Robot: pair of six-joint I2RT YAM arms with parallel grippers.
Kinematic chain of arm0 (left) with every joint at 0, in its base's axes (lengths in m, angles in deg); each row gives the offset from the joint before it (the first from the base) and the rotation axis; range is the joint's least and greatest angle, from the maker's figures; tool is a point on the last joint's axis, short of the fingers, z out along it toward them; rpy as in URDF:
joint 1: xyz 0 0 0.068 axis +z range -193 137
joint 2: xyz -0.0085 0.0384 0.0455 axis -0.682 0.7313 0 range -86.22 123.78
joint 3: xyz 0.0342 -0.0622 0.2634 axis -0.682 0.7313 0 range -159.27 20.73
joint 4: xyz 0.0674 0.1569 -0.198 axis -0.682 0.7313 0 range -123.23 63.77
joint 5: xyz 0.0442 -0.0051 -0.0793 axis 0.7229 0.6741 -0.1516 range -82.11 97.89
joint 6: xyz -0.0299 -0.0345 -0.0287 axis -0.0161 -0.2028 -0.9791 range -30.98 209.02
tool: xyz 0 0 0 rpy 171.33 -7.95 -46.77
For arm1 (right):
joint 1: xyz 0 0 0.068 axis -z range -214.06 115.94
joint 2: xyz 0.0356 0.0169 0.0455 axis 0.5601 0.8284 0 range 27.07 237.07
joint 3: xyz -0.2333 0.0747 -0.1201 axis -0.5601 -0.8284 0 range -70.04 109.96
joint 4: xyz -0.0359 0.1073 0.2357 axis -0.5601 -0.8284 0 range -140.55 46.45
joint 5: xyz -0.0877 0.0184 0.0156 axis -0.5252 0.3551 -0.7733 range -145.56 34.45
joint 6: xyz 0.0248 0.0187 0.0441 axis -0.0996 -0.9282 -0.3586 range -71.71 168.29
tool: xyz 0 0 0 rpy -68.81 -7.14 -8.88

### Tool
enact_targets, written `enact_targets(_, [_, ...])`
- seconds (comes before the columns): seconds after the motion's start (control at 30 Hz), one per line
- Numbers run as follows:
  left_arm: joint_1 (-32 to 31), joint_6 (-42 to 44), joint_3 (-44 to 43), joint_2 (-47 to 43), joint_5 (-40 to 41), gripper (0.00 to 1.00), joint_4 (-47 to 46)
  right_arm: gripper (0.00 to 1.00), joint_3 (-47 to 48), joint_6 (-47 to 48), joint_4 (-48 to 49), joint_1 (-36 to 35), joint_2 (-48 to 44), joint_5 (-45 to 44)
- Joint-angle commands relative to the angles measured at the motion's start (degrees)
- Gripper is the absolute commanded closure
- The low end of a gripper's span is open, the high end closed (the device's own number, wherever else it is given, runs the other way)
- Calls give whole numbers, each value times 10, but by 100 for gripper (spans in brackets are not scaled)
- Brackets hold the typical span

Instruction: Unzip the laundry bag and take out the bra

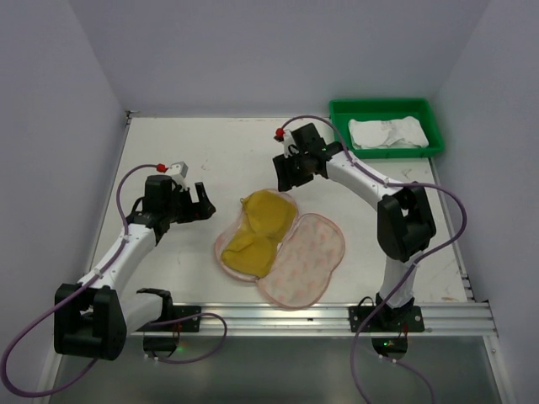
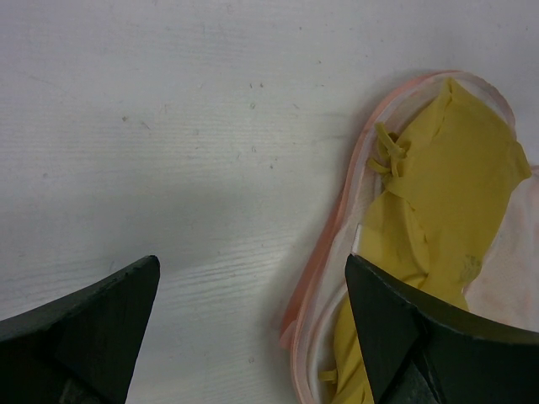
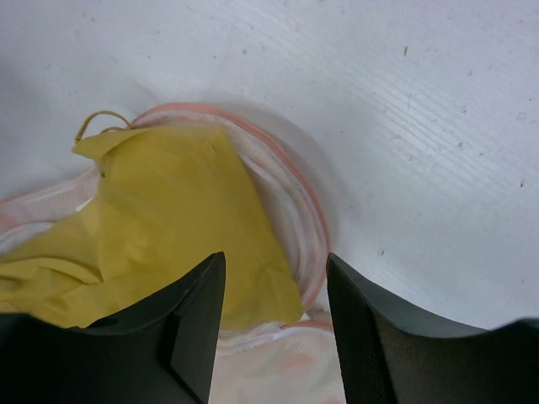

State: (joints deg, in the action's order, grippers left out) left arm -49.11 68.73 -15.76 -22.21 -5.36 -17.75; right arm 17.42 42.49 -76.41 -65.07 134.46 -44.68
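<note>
The laundry bag (image 1: pixel 305 257) lies open on the table, its printed lid folded out to the right. A yellow bra (image 1: pixel 257 227) lies in the left half. In the left wrist view the bra (image 2: pixel 438 202) and the pink zip rim (image 2: pixel 337 244) show at right. My left gripper (image 1: pixel 202 202) is open and empty, left of the bag, above the table. My right gripper (image 1: pixel 286 175) is open and empty, hovering over the bag's far end. In the right wrist view the bra (image 3: pixel 168 219) and the rim (image 3: pixel 316 219) lie below the fingers.
A green plastic tray (image 1: pixel 434 135) holding white cloth (image 1: pixel 386 133) stands at the back right. White walls enclose the table on three sides. A metal rail (image 1: pixel 337 316) runs along the near edge.
</note>
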Motion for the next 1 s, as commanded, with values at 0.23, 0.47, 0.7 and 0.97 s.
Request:
enact_targets(0.23, [4,15,-2,-12,-3,5,-19,50,15,43,29,2,56,81])
enact_targets(0.47, [4,14,-2,-10,-1,5,-19,53,8,40,37,-3,81,114])
enact_targets(0.7, [4,15,-2,-11,0,5,-18,62,-1,40,40,-6,104,119])
enact_targets(0.97, [4,15,-3,-10,2,5,-18,100,1,49,15,-5,59,142])
